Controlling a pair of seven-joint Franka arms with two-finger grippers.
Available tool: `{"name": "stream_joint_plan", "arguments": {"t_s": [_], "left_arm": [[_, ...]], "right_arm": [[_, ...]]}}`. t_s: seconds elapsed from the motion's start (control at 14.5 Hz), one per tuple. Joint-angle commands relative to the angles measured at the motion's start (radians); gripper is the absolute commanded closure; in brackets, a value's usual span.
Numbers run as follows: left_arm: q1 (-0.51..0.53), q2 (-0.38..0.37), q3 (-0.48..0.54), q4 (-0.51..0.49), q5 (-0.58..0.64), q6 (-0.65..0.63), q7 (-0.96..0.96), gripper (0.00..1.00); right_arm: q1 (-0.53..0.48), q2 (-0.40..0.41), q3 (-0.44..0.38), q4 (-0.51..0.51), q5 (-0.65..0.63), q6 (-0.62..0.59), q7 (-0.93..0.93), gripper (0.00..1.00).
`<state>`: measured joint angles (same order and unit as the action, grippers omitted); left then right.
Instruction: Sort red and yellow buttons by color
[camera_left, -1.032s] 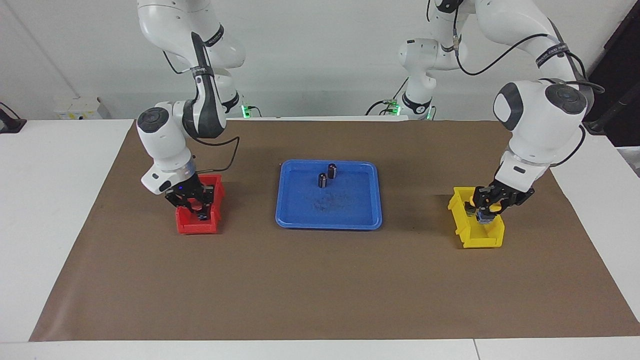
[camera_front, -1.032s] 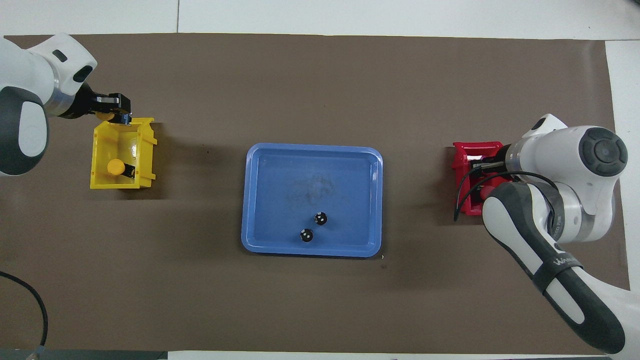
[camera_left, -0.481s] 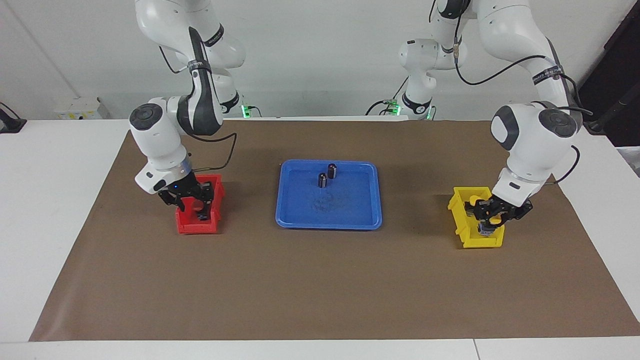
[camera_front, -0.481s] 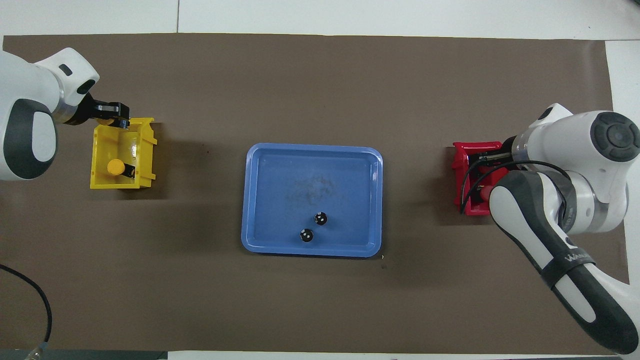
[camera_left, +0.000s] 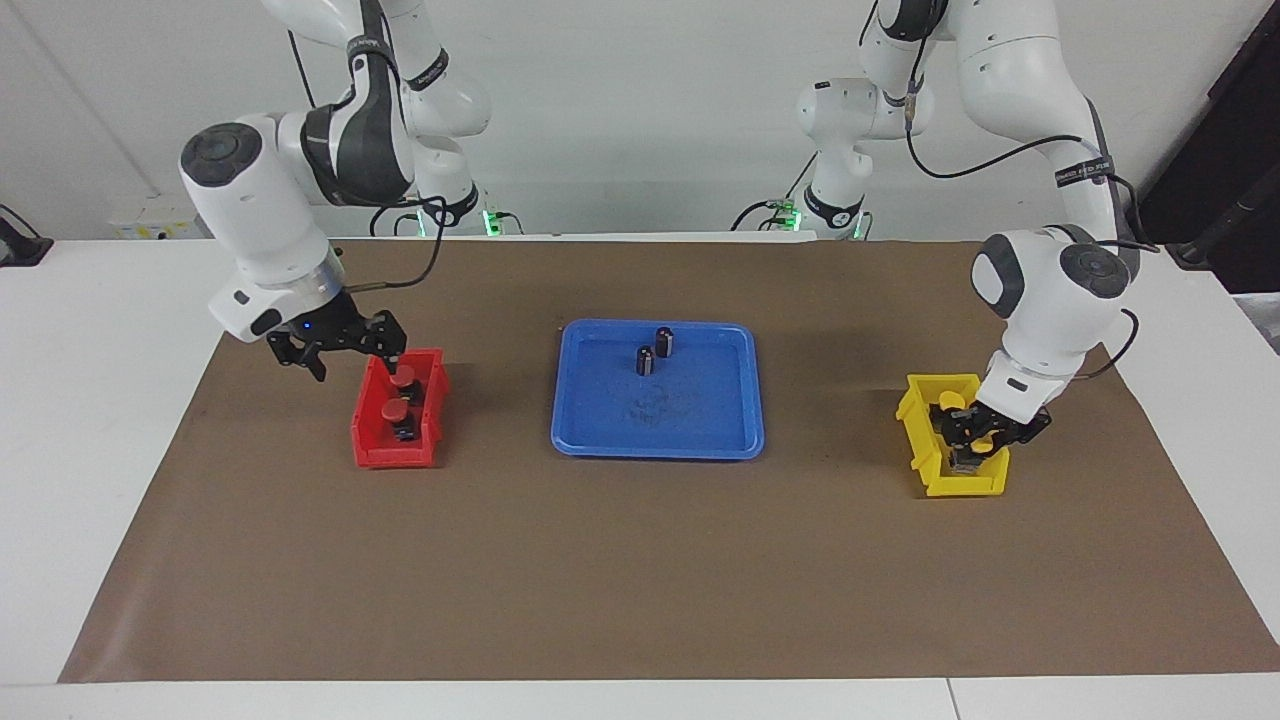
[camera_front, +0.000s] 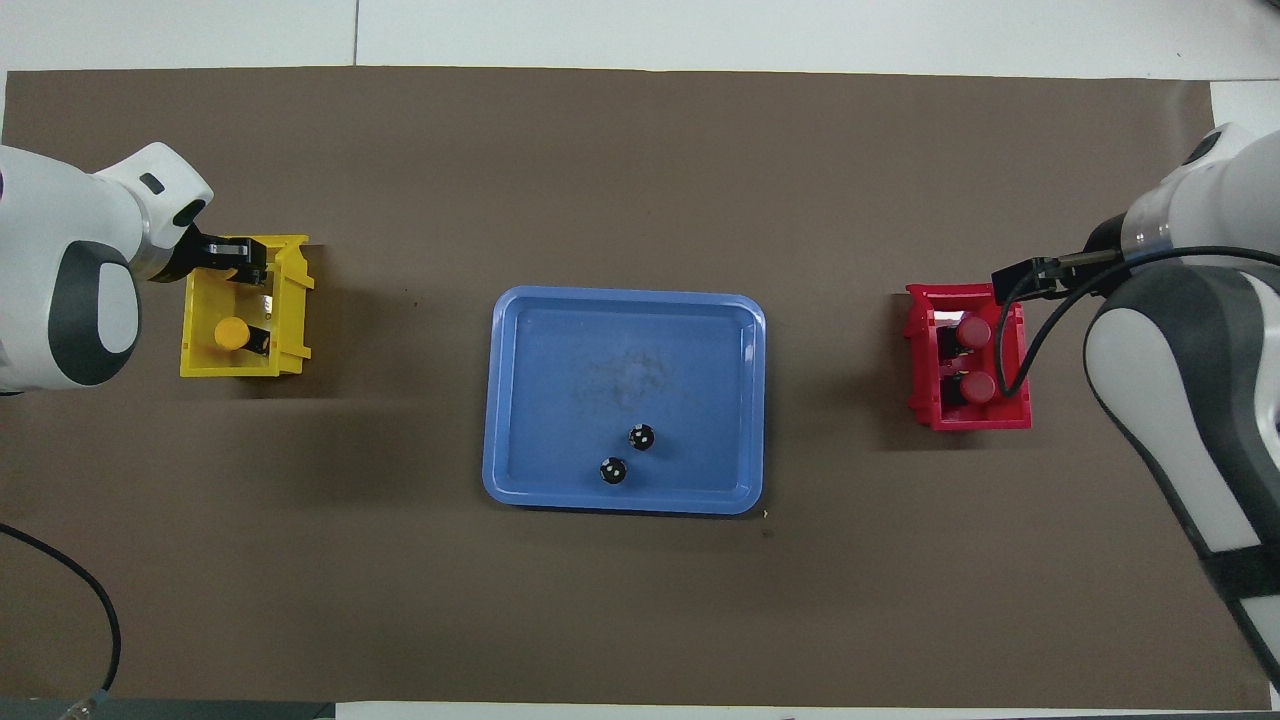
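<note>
Two red buttons (camera_left: 397, 395) sit in the red bin (camera_left: 372, 452) as the right gripper (camera_left: 335, 350) hangs over its edge, fingers apart. The left gripper (camera_left: 975, 440), clamped on a yellow button (camera_left: 984, 441), dips into the yellow bin (camera_front: 288, 322), where another yellow button (camera_front: 232, 333) lies. Two dark cylinders (camera_left: 653, 351) stand in the blue tray (camera_left: 655, 440) mid-bench.

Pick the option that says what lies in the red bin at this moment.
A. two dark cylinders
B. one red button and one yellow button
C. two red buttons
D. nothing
C: the overhead view shows two red buttons, one just farther from the robots than the other, inside the red bin; the facing view shows the same pair.
</note>
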<state>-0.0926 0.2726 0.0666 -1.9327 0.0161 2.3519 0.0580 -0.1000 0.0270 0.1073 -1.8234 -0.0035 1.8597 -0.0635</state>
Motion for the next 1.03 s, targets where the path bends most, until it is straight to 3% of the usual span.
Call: {"name": "stream_joint_plan", "arguments": {"t_s": [0.0, 0.07, 0.14, 0.41, 0.76, 0.83, 0.89, 0.96], "left_arm": [[0.017, 0.000, -0.011, -0.045, 0.008, 0.066, 0.003, 0.59], [0.016, 0.000, -0.011, -0.045, 0.008, 0.060, 0.003, 0.40], [0.016, 0.000, -0.011, -0.045, 0.008, 0.053, 0.003, 0.36], [0.013, -0.003, -0.011, -0.028, 0.008, 0.024, 0.003, 0.35], [0.001, -0.027, -0.013, 0.075, 0.008, -0.111, 0.014, 0.31], [0.001, -0.035, -0.017, 0.095, 0.010, -0.147, 0.019, 0.23], [-0.001, -0.052, -0.022, 0.122, 0.013, -0.204, 0.043, 0.00], [-0.004, -0.062, -0.027, 0.154, 0.013, -0.273, 0.084, 0.00]], "right_arm": [[-0.021, -0.044, -0.011, 0.087, 0.013, -0.140, -0.016, 0.00], [-0.021, -0.047, -0.020, 0.123, 0.011, -0.189, -0.016, 0.00], [-0.021, -0.047, -0.030, 0.165, 0.008, -0.248, -0.016, 0.00], [-0.046, -0.047, -0.035, 0.199, 0.000, -0.318, -0.016, 0.00], [-0.046, -0.048, -0.037, 0.196, 0.000, -0.312, -0.018, 0.00], [-0.047, -0.048, -0.035, 0.196, 0.000, -0.310, -0.018, 0.00], [-0.047, -0.047, -0.035, 0.196, 0.000, -0.309, -0.018, 0.00], [-0.047, -0.047, -0.037, 0.197, 0.000, -0.310, -0.018, 0.00]]}}
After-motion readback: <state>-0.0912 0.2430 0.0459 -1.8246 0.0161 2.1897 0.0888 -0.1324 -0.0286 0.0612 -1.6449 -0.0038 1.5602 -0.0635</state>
